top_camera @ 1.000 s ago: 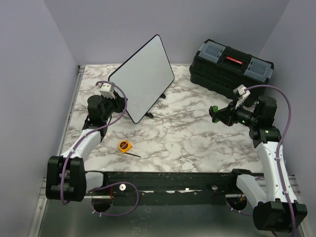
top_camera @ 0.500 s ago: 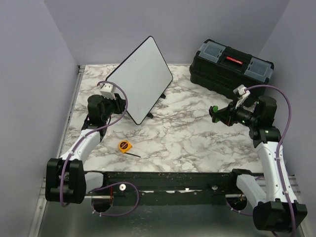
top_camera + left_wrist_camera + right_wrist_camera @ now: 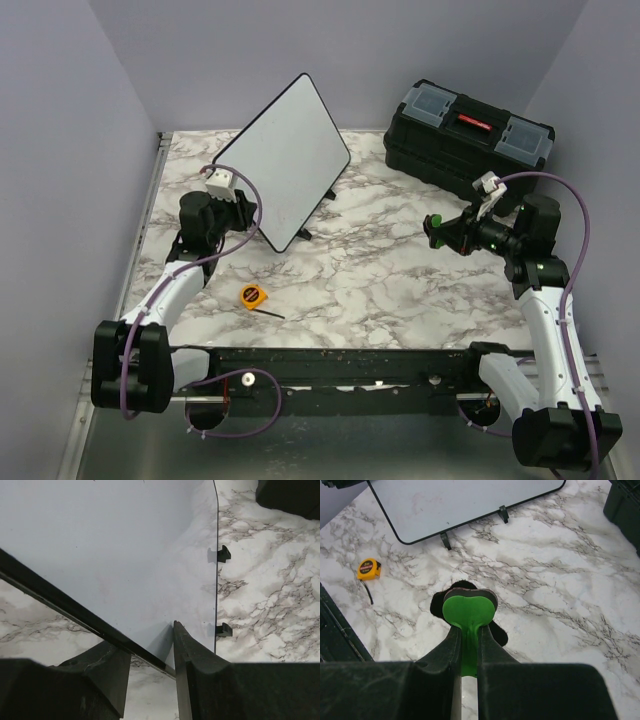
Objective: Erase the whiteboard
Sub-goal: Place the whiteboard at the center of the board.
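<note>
At the lower left rim of the whiteboard [image 3: 285, 165], which stands propped and tilted, the left gripper [image 3: 150, 647] straddles the edge, jaws parted, pinching nothing. Well right of the whiteboard, the right gripper [image 3: 467, 632] is clamped on a green eraser [image 3: 469, 610]; judged, it must travel leftward to wipe

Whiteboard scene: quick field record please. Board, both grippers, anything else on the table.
whiteboard: propped tilted on stand, rear left, no writing visible
left gripper: open, fingers either side of the whiteboard's rim
right gripper: shut on green-handled eraser, above the table, away from the whiteboard
tape measure: on the table, in front of the whiteboard
toolbox: rear right, lid closed
</note>
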{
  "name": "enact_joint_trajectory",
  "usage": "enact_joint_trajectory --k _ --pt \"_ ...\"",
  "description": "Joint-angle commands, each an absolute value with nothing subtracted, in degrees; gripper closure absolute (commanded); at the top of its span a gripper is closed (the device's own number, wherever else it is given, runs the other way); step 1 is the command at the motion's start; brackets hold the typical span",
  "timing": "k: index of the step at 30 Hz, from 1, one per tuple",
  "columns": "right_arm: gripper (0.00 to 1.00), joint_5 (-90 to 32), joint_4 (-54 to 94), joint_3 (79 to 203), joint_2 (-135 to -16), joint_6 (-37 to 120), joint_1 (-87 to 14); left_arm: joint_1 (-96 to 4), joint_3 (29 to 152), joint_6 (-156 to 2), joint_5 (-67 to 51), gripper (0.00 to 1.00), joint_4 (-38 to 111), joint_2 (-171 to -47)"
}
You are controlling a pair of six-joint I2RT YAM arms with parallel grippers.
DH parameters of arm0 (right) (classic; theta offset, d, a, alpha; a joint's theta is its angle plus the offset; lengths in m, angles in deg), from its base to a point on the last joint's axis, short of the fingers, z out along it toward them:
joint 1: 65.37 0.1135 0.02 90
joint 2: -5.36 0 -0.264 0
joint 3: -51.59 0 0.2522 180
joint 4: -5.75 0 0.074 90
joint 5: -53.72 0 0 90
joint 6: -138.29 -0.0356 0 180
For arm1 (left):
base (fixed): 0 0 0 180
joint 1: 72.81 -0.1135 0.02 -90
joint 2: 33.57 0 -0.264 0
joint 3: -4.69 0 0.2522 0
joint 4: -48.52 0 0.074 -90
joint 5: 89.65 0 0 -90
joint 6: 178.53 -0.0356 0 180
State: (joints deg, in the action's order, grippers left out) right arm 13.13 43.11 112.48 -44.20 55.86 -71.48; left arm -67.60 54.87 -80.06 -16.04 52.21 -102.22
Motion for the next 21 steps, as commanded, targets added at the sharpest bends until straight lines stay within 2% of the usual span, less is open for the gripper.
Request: enact_joint_trajectory --k 1,13,21 --pt "0.99 14.5 42.2 111.9 -44.1 56.4 -71.8 -66.6 56.0 -91.0 -8.8 0.65 51.6 -100.4" --pt "0.99 14.6 42.2 111.9 -44.0 56.4 -71.9 -65.0 55.1 -96.7 -3.1 0.58 53.1 -98.7" --pt "0.99 14.7 42.2 111.9 -43.8 56.3 -71.9 -65.0 54.5 -95.8 -5.9 0.53 53.8 -97.1"
